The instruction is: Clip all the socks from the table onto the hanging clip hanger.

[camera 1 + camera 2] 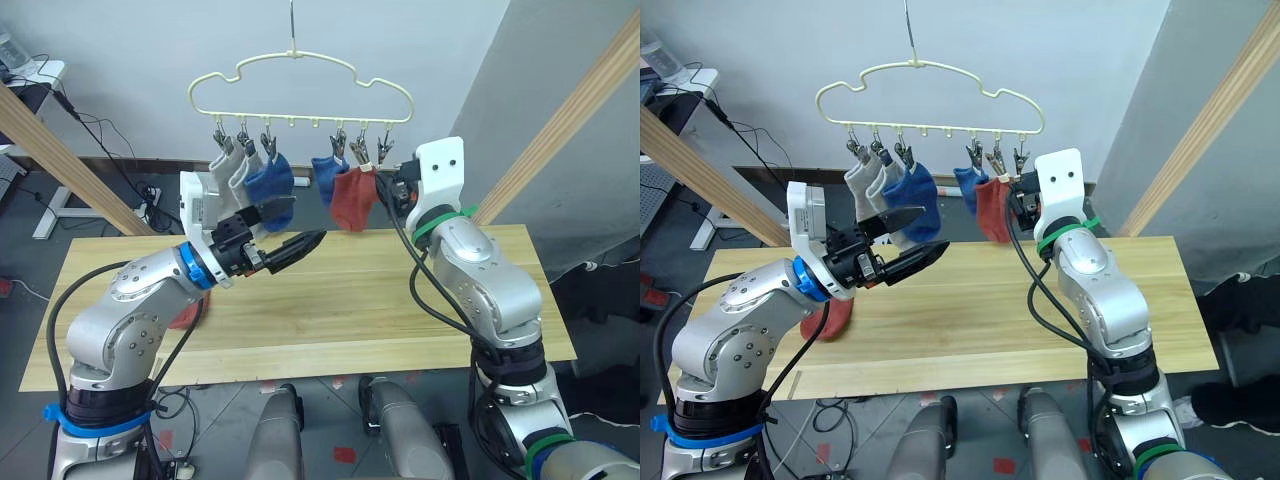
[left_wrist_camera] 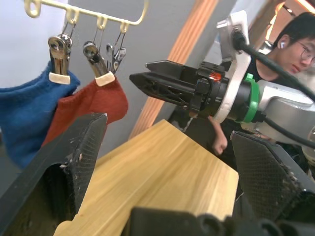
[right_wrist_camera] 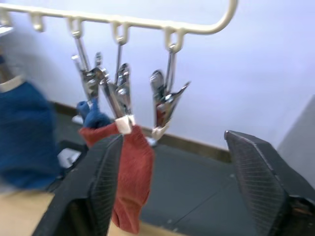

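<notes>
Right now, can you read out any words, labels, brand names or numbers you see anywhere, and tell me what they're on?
None can be read. No print shows on the clip hanger, the hung socks, the rust-red sock lying on the table, the left gripper or the right gripper.

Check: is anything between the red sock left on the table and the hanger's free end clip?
The left arm crosses over the red sock; the right gripper is also in the way, right at the free end clip.
</notes>
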